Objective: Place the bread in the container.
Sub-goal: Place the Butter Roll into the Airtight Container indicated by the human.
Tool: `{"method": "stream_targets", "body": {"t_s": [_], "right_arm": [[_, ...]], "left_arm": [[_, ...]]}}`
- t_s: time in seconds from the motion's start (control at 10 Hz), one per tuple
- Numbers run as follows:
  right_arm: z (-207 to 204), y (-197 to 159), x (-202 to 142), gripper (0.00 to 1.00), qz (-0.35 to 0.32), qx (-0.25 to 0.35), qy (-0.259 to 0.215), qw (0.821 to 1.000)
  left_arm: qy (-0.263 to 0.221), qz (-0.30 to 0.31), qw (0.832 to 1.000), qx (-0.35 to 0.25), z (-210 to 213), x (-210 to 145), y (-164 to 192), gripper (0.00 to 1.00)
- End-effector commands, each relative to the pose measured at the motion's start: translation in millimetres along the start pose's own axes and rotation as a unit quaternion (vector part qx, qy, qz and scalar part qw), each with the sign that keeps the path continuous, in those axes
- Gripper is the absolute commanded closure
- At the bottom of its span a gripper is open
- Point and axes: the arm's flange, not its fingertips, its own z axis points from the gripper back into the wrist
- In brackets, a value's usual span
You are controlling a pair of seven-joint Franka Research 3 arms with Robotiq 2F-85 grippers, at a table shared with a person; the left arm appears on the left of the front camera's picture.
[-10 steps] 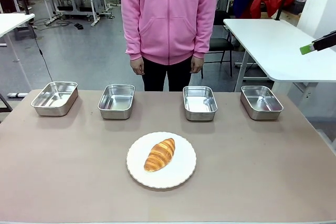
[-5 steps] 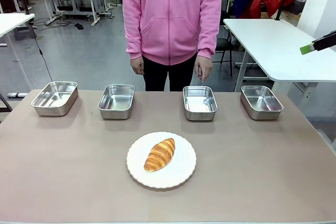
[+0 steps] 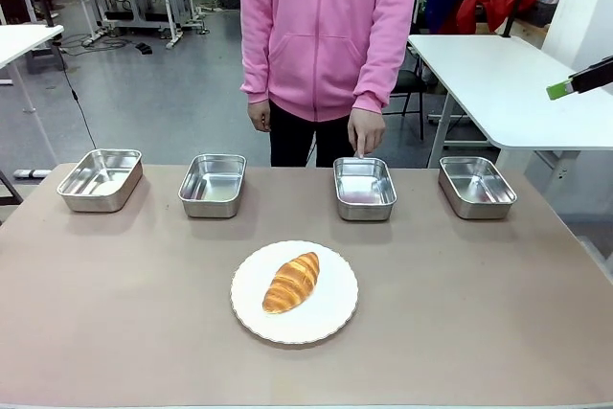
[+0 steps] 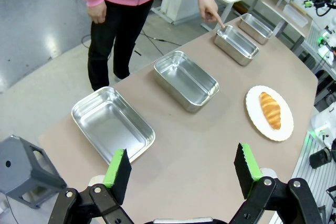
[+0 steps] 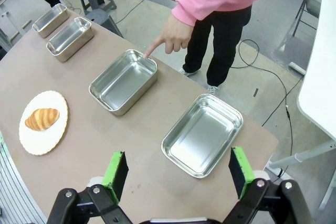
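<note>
Left gripper (image 4: 181,167) and right gripper (image 5: 178,168) are spread. Croissant (image 3: 291,282) should be pinched mid-body, then lowered into the pointed-at pan (image 3: 364,189).

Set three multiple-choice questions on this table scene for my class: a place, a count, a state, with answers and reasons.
1. Where does the croissant lie? A in a pan; B on the white plate; C on the bare table.
2. How many steel pans stand there? A two; B three; C four.
3. How do the jaws of the left gripper and right gripper stand? A open; B shut on the croissant; C shut on a pan.
Answers: 1 B, it rests mid-plate; 2 C, four stand in one row; 3 A, green pads stand wide apart.
</note>
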Motion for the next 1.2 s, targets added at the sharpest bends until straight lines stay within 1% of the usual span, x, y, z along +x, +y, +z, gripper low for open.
{"method": "stream_targets", "body": {"t_s": [0.0,1.1], "right_arm": [[-0.6,-0.3,0.6,0.0,0.0,0.002,-0.004,1.0],[0.0,0.0,0.0,0.0,0.0,0.0,0.0,1.0]], "left_arm": [[-0.003,-0.007,1.0,-0.003,2.1,0.3,-0.4,0.0],[-0.003,-0.007,1.0,-0.003,2.1,0.3,-0.4,0.0]]}}
